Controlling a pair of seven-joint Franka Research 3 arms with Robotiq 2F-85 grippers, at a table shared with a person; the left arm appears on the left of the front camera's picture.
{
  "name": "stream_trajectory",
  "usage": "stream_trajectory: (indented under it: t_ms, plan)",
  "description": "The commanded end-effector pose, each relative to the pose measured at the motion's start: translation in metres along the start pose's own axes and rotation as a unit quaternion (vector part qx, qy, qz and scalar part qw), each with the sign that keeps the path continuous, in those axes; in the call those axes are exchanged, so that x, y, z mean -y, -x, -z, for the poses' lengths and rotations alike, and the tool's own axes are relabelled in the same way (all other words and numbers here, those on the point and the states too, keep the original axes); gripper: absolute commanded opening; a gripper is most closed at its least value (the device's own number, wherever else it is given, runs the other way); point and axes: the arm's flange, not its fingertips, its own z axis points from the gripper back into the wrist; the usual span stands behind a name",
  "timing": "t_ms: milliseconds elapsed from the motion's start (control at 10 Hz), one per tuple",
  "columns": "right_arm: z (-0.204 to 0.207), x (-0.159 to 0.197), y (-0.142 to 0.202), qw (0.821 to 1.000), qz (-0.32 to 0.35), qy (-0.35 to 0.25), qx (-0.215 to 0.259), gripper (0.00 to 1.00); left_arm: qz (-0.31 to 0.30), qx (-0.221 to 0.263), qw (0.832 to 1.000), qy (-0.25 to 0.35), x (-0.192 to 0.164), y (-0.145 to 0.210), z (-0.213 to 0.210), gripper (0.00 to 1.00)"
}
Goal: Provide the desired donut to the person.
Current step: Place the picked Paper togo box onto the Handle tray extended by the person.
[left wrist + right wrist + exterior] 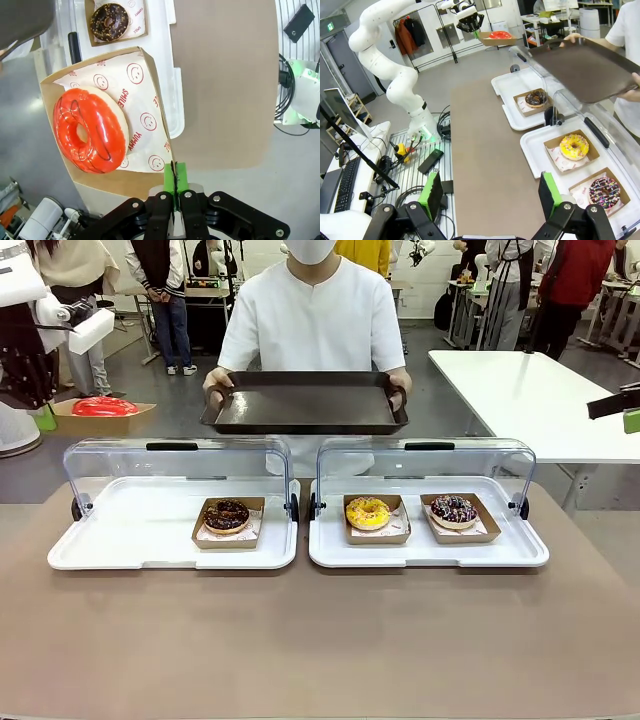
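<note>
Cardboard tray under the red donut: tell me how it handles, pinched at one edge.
Probably bendy: the cardboard tray looks thin, and the left claw pinches just one rim, so it may sag. The red donut sits off that rim, likely levering it down. On the printed paper liner, the glossy donut could slide if tilted.

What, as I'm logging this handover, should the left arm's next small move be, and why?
Probably carry the load level toward the person's dark tray. The left gripper is shut on the rim of the cardboard box holding the red donut, up in the air beyond the table's left side, and the person holds the tray out bare above the far edge.
</note>
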Motion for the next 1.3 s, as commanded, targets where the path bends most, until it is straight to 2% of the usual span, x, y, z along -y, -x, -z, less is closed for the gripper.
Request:
stream_trajectory:
  t_ms: [0, 800, 900, 1000, 1100, 1200]
  plan:
    - [0.000, 0.000, -0.001, 1.000, -0.004, -0.004, 0.007, 1.00, -0.008, -0.002, 1.000, -0.003, 0.001, -0.003, -0.004, 0.00]
    - [0.000, 0.000, -0.001, 1.000, -0.004, -0.004, 0.007, 1.00, 0.000, 0.000, 1.000, 0.000, 0.000, 0.000, 0.000, 0.01]
    - [0.000, 0.000, -0.001, 1.000, -0.004, -0.004, 0.007, 1.00, -0.016, 0.026, 0.999, -0.013, -0.003, -0.001, -0.018, 0.01]
    - [0.000, 0.000, -0.001, 1.000, -0.004, -0.004, 0.007, 1.00, 0.002, 0.022, 0.999, -0.030, -0.029, -0.004, -0.050, 0.01]
    - [0.000, 0.000, -0.001, 1.000, -0.004, -0.004, 0.007, 1.00, 0.004, 0.020, 0.998, -0.059, -0.008, -0.027, -0.065, 0.01]
    - [0.000, 0.000, -0.001, 1.000, -0.004, -0.004, 0.007, 1.00, 0.023, 0.014, 0.997, -0.072, -0.003, -0.047, -0.076, 0.01]
